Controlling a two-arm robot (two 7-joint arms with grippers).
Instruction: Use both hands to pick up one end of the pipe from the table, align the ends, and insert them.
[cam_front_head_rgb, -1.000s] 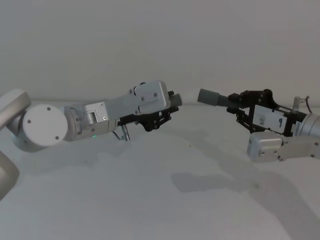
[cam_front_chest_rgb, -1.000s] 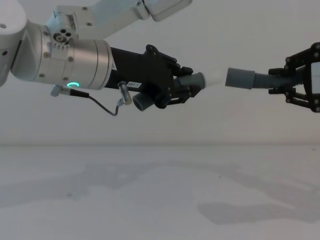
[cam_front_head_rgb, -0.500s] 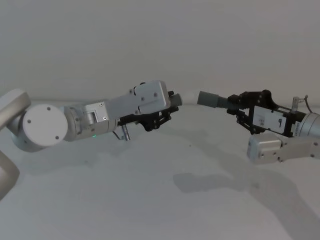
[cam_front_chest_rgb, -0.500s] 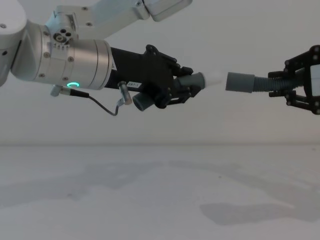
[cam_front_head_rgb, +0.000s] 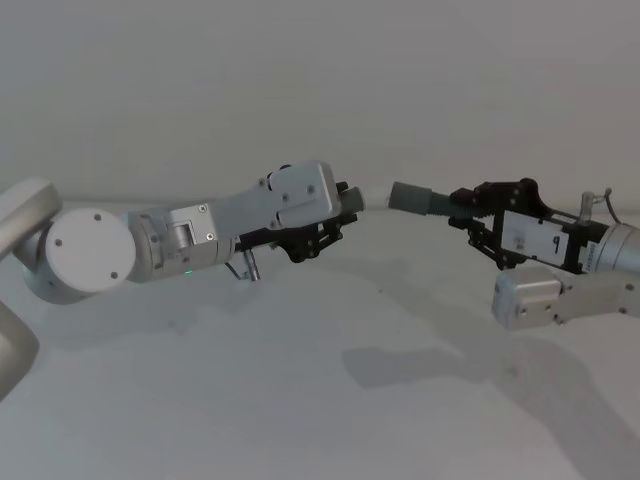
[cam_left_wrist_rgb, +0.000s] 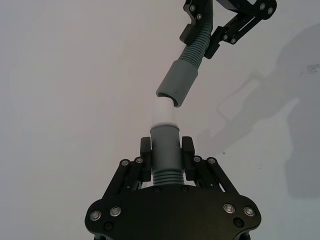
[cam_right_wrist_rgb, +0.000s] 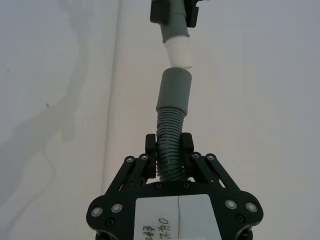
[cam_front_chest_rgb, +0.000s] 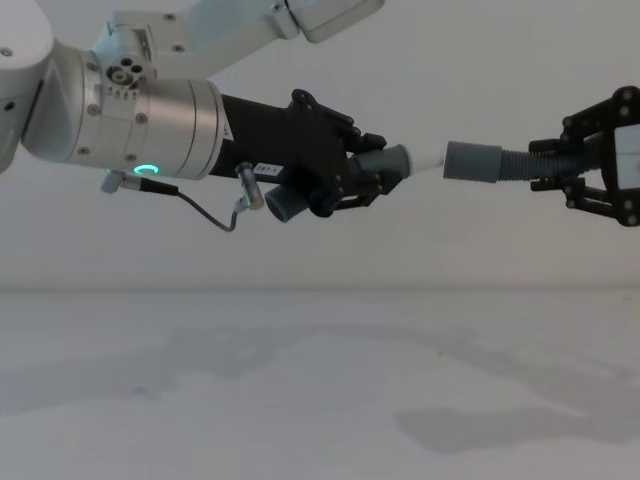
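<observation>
1. Since a second ago the corrugated hose (cam_front_chest_rgb: 520, 166) has come leftward toward the elbow (cam_front_chest_rgb: 385, 162), and the gap seen in the chest view has closed to almost nothing.
2. Its grey cuff (cam_left_wrist_rgb: 178, 84) now meets the elbow's pale tip (cam_left_wrist_rgb: 163, 112) at the mouth; from the left wrist view the cuff's rim looks to sit slightly off to one side of the tip, and I cannot tell if the tip has gone in at all.
3. Both pieces hang in the air, well above the white bench (cam_front_head_rgb: 300, 400), roughly level and end to end.
4. The left tool (cam_front_chest_rgb: 345, 178) is closed on the elbow's smooth collar, fingers (cam_left_wrist_rgb: 145, 162) pressing either side.
5. The right tool (cam_front_chest_rgb: 585, 170) is closed on the ribbed part of the hose, with the cuff sticking out ahead of it.
6. A green ring light (cam_front_chest_rgb: 147, 170) glows on the left arm.
</observation>
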